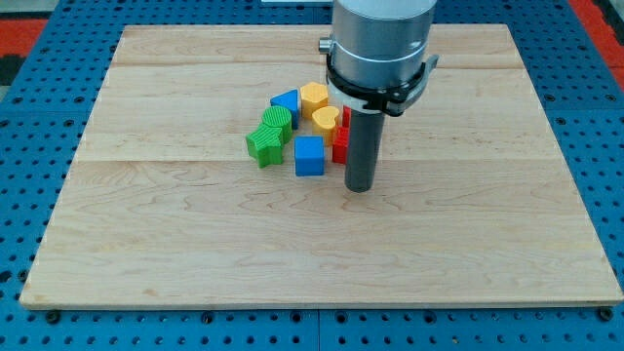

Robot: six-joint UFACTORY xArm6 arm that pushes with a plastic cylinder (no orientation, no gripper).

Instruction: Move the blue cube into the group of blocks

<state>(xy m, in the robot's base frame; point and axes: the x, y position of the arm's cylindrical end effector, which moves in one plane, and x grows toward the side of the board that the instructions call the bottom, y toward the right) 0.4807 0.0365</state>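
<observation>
The blue cube (309,156) sits on the wooden board (195,244) at the lower edge of a cluster of blocks near the board's middle. It touches or nearly touches a red block (340,142) on its right. My tip (360,187) is down on the board just to the right of the blue cube and slightly below it, with a small gap between them. The cluster also holds a green star-like block (263,144), a green block (278,120), a blue block (286,100), a yellow block (313,97) and a yellow heart-like block (326,120).
The rod and the arm's grey housing (380,44) hide part of the red block and the board behind them. A blue pegboard surface (39,146) surrounds the board.
</observation>
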